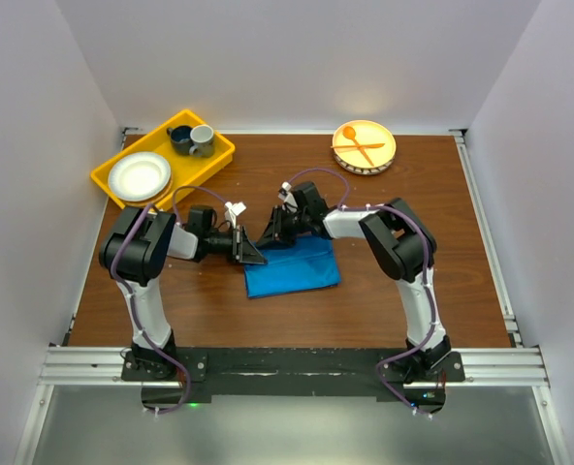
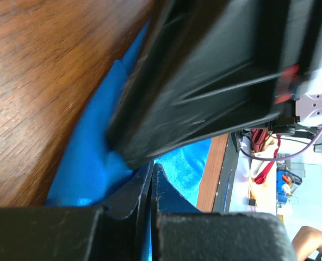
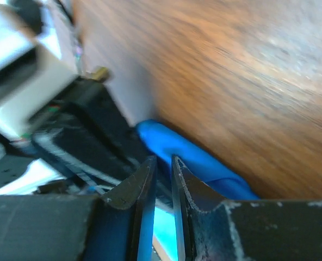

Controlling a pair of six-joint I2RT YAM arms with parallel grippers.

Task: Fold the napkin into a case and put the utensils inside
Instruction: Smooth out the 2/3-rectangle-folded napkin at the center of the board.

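Note:
The bright blue napkin (image 1: 297, 269) lies folded on the brown table between the two arms. Both grippers meet at its far left corner. My left gripper (image 1: 256, 254) reaches in from the left, and in the left wrist view its jaws (image 2: 151, 166) are pressed together on a thin edge of the napkin (image 2: 90, 157). My right gripper (image 1: 272, 232) reaches in from the right. In the right wrist view its jaws (image 3: 162, 160) stand a narrow slit apart with blue cloth in the slit, beside a rolled fold of the napkin (image 3: 177, 144). The utensils are on the round plate at the back right.
A yellow tray (image 1: 108, 179) at the back left holds a white plate (image 1: 140, 176) and two cups (image 1: 192, 140). At the back right a round plate (image 1: 384, 160) carries an orange plastic spoon and fork (image 1: 361, 145). White walls enclose the table on three sides.

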